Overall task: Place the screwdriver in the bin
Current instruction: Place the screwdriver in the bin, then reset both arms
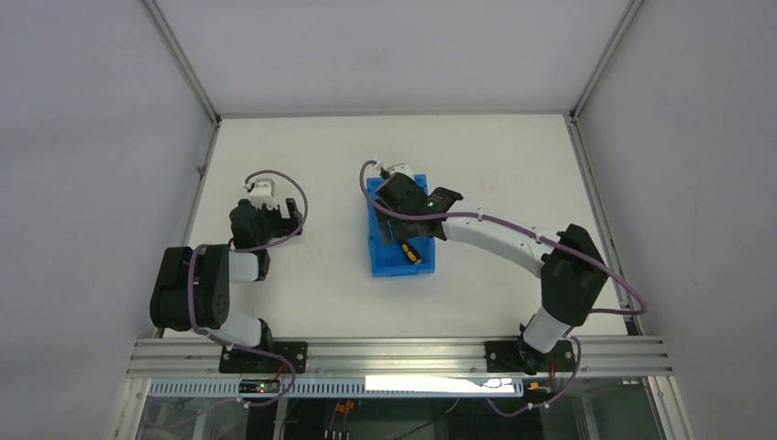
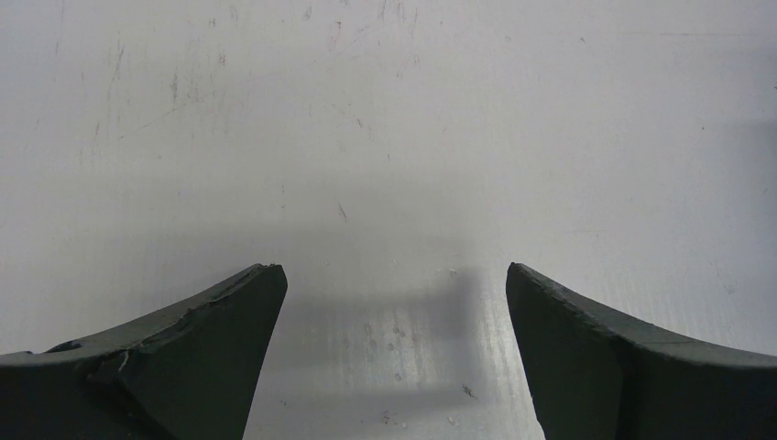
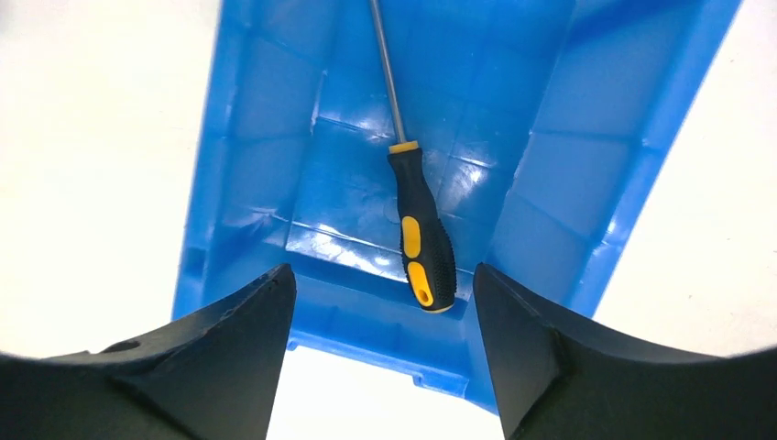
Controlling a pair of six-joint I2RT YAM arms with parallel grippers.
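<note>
Screwdriver (image 3: 420, 240): one, lying inside one blue bin (image 3: 559, 183).

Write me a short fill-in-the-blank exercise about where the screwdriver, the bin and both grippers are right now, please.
1. The screwdriver lies inside the ____ bin.
2. Its handle is black and ____.
3. The right gripper hovers over the bin with its jaws ____.
4. The left gripper, empty, hangs over the bare table, to the ____ of the bin.
Missing words: blue; yellow; open; left.
</note>
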